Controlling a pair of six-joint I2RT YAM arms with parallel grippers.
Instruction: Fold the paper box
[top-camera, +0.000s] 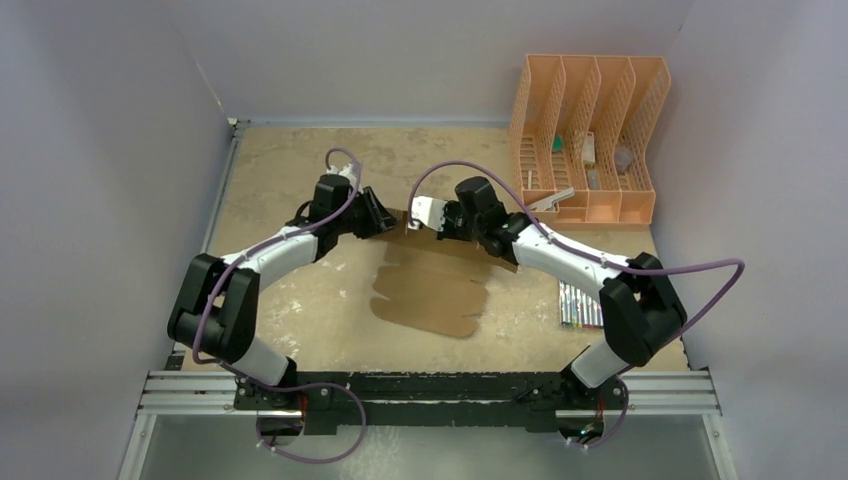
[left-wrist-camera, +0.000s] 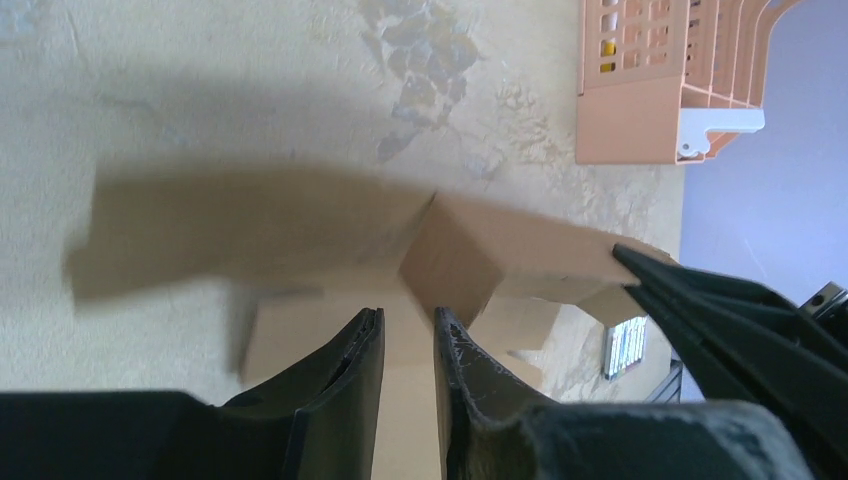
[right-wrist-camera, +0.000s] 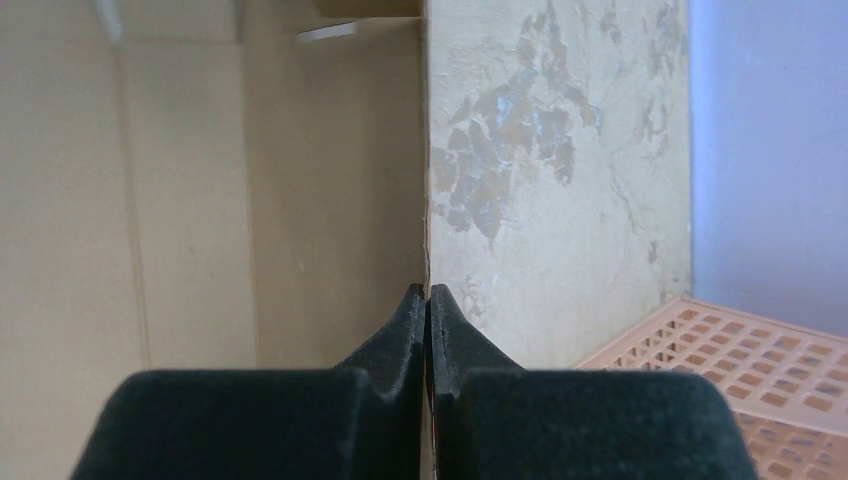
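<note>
— Between the right fingers (right-wrist-camera: 408, 330), what do you make out?

— They are pressed together on a thin edge of the paper box (right-wrist-camera: 200, 200). The cardboard's rim runs straight down into the seam between them, with the panel's face on one side and bare table (right-wrist-camera: 560, 200) on the other.

— And the left fingers (left-wrist-camera: 362, 370)?

— Narrowly apart. Brown card shows in the gap, but I cannot tell whether they touch it. Just beyond their tips one flap stands up, tilted, from the sheet.

— Where does the box sit overall?

— Mid-table between the two arms in the overhead view. It lies mostly flat, with its far edge raised where both sets of fingers meet it. An orange file rack (top-camera: 590, 130) stands at the far right corner, well apart, and a pack of markers (top-camera: 580, 305) lies near the right arm's elbow.

— What could go wrong?

— As I judge it, the right pinch sits on very little card, so a pull or twist could slip it off or tear the rim. If the left fingers shut away from the crease, they would crush the flap rather than fold it. Nothing pins the near part of the sheet, so pushing on the flap could slide the whole sheet across the table instead of bending it. Both sets of fingers are also close together, and a careless move could knock them into each other.
</note>
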